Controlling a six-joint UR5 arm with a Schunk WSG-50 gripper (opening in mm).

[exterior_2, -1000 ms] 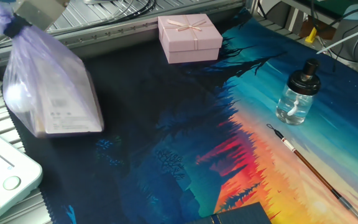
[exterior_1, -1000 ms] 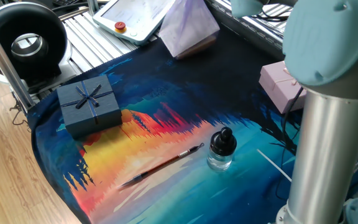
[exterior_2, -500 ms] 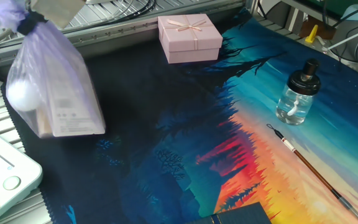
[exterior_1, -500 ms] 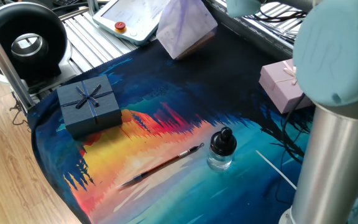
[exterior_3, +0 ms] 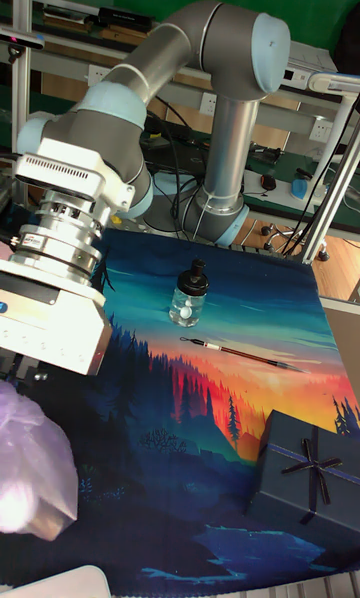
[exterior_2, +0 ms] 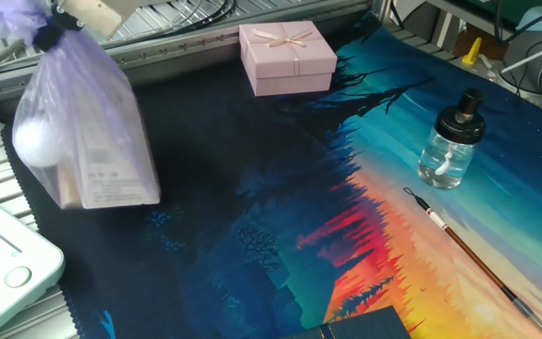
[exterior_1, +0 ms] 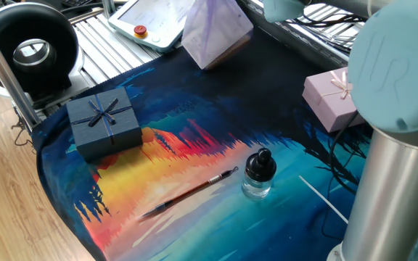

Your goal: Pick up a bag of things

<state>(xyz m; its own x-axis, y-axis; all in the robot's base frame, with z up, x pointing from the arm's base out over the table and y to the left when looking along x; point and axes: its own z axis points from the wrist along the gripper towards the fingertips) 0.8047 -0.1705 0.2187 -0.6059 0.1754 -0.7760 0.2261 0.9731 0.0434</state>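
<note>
The claw [exterior_2: 47, 33] is pinched tight on the gathered neck of the bag of things [exterior_2: 87, 132], above the painted desk [exterior_2: 252, 188].

The arm [exterior_3: 190, 68] rises from its base, bends at a blue-capped elbow and reaches down to the wrist [exterior_3: 55, 248]. Below it the claw [exterior_2: 50, 33] seems clamped on the bag's [exterior_2: 78, 132] gathered neck, though its fingers are mostly hidden.
</note>
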